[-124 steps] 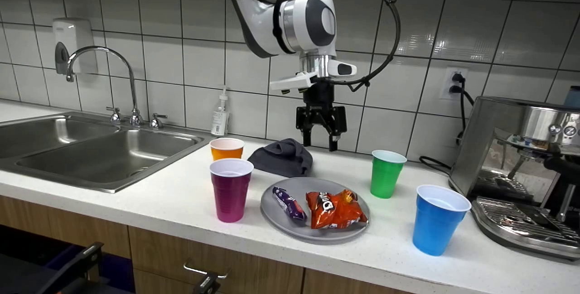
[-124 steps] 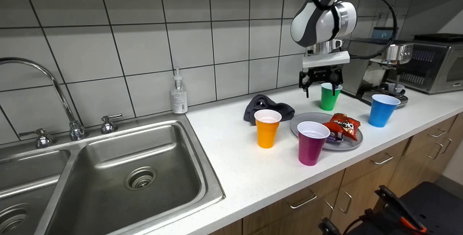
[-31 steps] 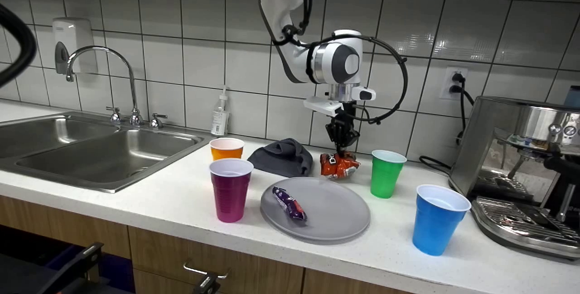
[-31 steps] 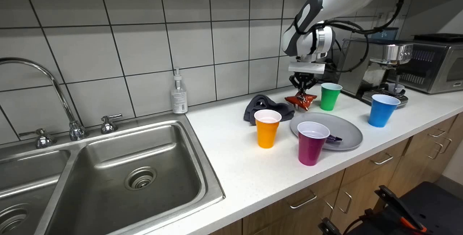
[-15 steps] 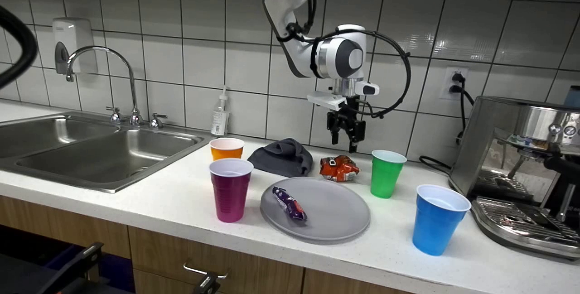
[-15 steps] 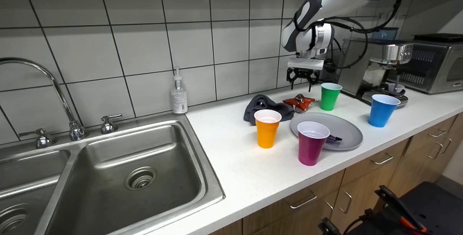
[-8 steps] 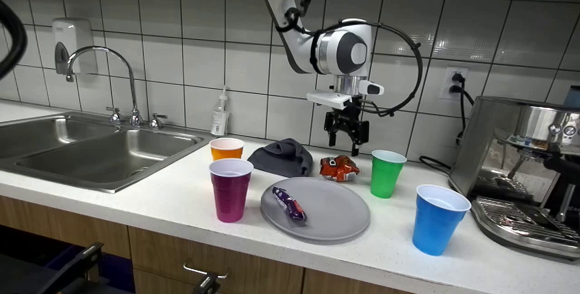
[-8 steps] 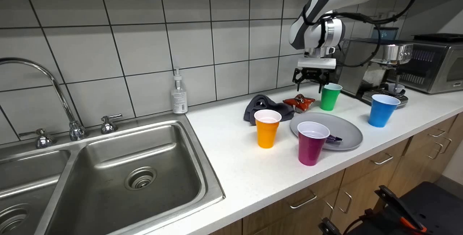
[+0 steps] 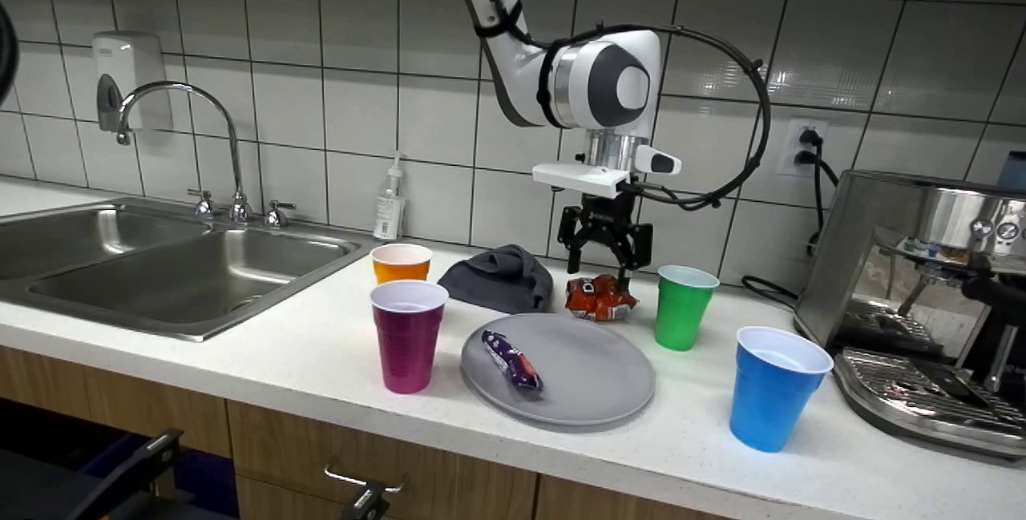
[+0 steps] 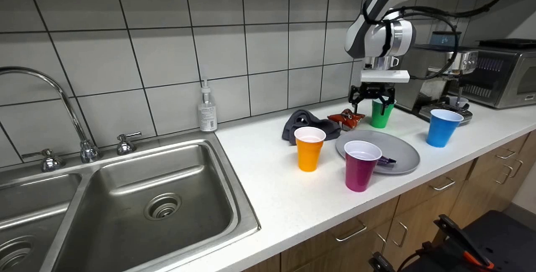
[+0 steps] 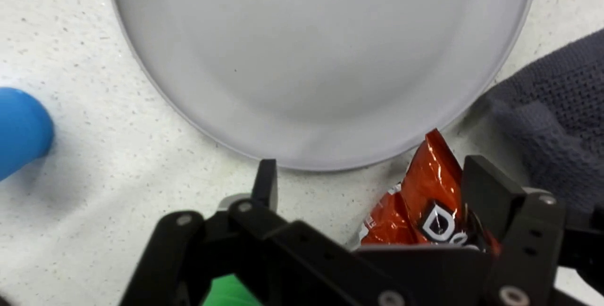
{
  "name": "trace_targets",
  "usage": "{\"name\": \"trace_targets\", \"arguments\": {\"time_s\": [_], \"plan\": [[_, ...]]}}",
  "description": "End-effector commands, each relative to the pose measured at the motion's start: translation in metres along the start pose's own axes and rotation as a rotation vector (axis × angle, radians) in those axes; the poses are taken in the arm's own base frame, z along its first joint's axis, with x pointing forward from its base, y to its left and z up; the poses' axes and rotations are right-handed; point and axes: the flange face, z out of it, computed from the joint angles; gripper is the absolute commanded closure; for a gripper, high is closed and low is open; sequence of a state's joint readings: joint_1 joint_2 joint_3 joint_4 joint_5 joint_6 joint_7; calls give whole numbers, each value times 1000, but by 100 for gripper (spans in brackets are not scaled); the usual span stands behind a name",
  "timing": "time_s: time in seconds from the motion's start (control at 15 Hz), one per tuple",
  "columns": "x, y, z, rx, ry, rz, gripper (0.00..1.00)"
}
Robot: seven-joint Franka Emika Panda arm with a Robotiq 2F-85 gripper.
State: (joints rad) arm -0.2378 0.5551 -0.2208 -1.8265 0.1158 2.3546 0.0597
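Worktop (image 9: 304,336): white, its back edge ran along the tiled wall (image 9: 437,115).
Gripper (image 9: 598,278): fingers stood wide apart, holding nothing; contact with the red snack bag (image 9: 595,302) was unclear.
Snack bag: lay near the back edge, between cloth (image 9: 501,288) and green cup (image 9: 683,316), apparently steady ungripped.
Plate (image 9: 593,368): nearer the front edge, bore a purple bar (image 9: 511,360), its rim likely containing it.

I'm reading a white "D" on black on the red snack bag (image 11: 429,193), next letter only partly showing. Pump bottle (image 10: 208,117) is carrying print too small from here; purple wrapper (image 9: 511,360) is showing blurred markings.
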Motion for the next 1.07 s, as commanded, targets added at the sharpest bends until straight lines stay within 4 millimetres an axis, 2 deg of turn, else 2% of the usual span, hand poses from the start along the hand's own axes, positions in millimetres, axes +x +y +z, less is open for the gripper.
{"name": "trace_targets", "arguments": {"time_s": [0.0,0.4,0.67,0.8,0.87,1.0], "plan": [[-37,6,-12,6,0,-128,0],[-81,7,-12,7,-18,-368,0],[-103,4,-13,14,-22,-485,0],[-108,7,-12,8,-15,-531,0],[-95,1,-4,11,-37,-473,0],[-101,2,-4,9,-35,-497,0]]}}
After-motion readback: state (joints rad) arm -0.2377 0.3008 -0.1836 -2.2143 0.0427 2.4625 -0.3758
